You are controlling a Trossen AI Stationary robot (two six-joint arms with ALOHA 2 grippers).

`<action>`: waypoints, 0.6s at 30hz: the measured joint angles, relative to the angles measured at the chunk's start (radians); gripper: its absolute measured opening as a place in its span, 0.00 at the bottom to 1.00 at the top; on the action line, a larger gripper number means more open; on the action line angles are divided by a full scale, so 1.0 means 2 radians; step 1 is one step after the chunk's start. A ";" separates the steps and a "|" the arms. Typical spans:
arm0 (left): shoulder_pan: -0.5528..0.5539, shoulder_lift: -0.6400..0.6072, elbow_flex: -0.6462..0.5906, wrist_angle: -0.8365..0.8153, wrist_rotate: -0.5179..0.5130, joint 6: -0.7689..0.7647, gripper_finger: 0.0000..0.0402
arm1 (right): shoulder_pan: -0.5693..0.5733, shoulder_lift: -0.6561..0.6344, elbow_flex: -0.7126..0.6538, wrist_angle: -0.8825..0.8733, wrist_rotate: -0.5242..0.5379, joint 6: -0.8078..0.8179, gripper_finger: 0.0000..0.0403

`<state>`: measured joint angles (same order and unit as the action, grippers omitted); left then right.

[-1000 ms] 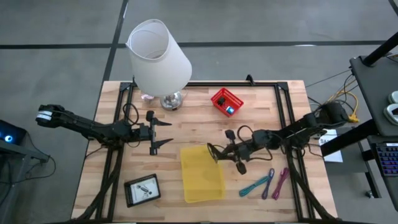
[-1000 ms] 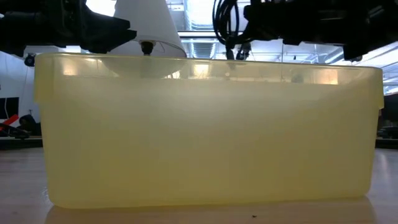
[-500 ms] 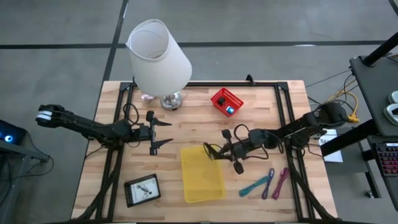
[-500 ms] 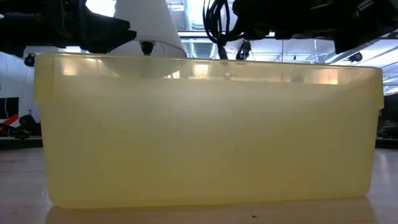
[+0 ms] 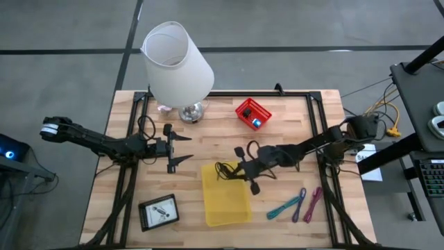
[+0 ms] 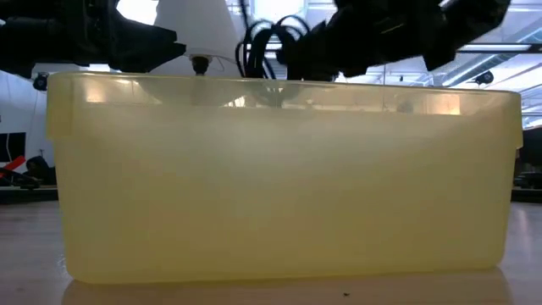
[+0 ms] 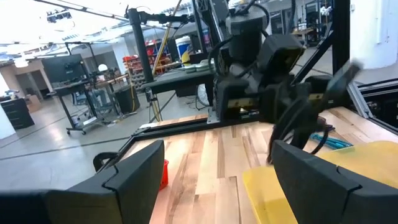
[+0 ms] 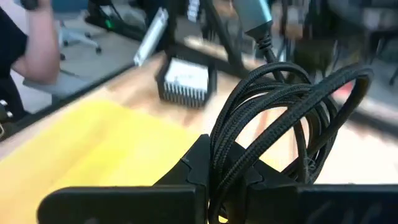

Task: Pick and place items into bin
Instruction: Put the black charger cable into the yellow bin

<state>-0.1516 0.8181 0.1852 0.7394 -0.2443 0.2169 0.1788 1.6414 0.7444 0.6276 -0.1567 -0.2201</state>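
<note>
A black coiled cable [image 5: 222, 170] hangs in my right gripper [image 5: 234, 171], which is shut on it over the far right corner of the yellow bin [image 5: 225, 201]. In the low view the cable's loops [image 6: 267, 38] stand just above the bin's rim [image 6: 279, 80]. A teal strip [image 5: 284, 206] and two pink-purple strips [image 5: 307, 203] lie flat on the table to the right of the bin. My left gripper [image 5: 186, 148] waits open at the table's left, level with the bin's far edge, with nothing between its fingers. My right gripper pinches several strands of the cable's coil [image 8: 231, 158] between its two fingers. It comes from the table's right, slanting slightly down. The coil is lifted clear over the bin, its loops [image 8: 292, 106] standing out past the fingertips and its plug end [image 8: 252, 12] beyond them.
The big white lamp [image 5: 177, 62] stands at the far left, and a red basket [image 5: 252, 113] at the far middle. A small black tray with white contents [image 5: 158, 212] lies near the front, left of the bin. A person's arm [image 8: 31, 37] shows beyond the table.
My right gripper has carried the cable toward the table's left, from beside the bin's right side to over its far right corner. Its wrist has rolled, and the coil's loops have swung with it. It has stayed shut.
</note>
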 joint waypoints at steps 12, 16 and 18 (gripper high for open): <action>0.000 0.000 0.000 0.000 -0.001 0.000 0.69 | -0.003 0.019 0.022 -0.065 0.001 0.020 0.03; 0.000 0.000 0.000 0.000 -0.001 0.000 0.69 | -0.007 0.022 0.030 -0.088 0.000 0.027 0.03; 0.000 0.000 0.000 0.000 -0.001 0.000 0.69 | -0.009 0.024 0.034 -0.103 0.001 0.034 0.03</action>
<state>-0.1516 0.8181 0.1852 0.7395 -0.2469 0.2169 0.1612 1.6890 0.8118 0.4225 -0.1554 -0.1521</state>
